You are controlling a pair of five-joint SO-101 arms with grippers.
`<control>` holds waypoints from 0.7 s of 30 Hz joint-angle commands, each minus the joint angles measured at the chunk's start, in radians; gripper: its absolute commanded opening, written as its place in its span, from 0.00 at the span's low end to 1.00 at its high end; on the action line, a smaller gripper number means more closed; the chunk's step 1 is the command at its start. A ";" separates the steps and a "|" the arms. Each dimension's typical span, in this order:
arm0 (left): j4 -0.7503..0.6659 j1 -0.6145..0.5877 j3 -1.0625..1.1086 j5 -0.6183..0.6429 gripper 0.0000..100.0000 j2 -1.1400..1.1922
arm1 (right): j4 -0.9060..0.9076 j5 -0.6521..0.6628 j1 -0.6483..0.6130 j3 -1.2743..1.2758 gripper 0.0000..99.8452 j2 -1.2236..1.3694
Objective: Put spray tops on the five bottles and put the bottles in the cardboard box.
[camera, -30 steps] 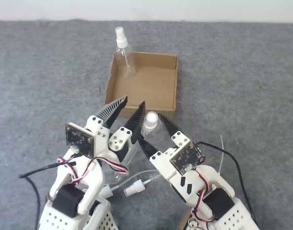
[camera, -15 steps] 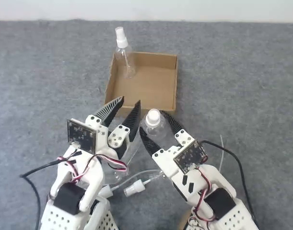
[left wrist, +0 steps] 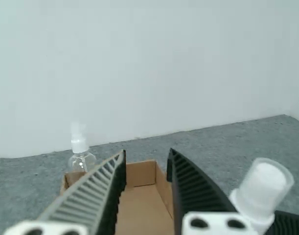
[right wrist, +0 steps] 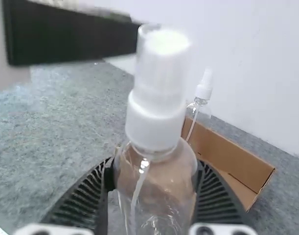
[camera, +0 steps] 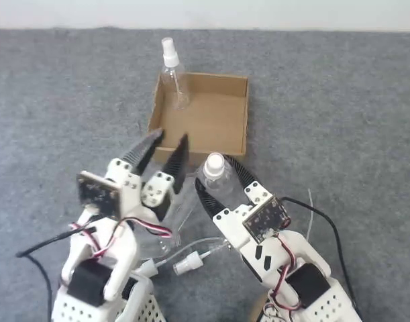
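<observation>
Roughly, big to small. Grey carpet-type table [camera: 352, 107] lies under everything. Cardboard box [camera: 215, 127], open top, sits mid-table just beyond both grippers.

L arm [camera: 100, 268] & R arm [camera: 292, 268] stand side by side at the near edge, white bodies w/ black ribbed fingers.

Right gripper [camera: 215, 178] is clamped round the body of the held bottle [camera: 215, 164]. It's clear and upright w/ a white spray top on, just short of the box's near wall.

Left gripper [camera: 171, 137] has its jaws apart w/ nothing between them. It sits just left of the held bottle, tips overlapping the box's near left part in the high view.

Far bottle [camera: 172, 77] is clear and upright, spray top on, at the box's far left corner. Its base is inside.

Loose spray top [camera: 188, 265] w/ tube lies on the table btwn the arm bases.

Circuit board [camera: 262, 218] on the R wrist has tiny markings, too small to read.
</observation>
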 commanded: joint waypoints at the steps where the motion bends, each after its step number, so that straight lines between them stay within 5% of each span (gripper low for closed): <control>1: 0.002 -0.124 -0.068 -0.006 0.13 -0.009 | 0.016 0.000 0.015 -0.023 0.09 -0.022; 12: 0.198 -0.528 -0.065 0.000 0.13 -0.009 | 0.016 -0.008 0.013 -0.023 0.09 -0.022; 21: 0.221 -0.598 0.081 0.000 0.13 -0.009 | 0.005 -0.009 0.013 -0.038 0.09 -0.016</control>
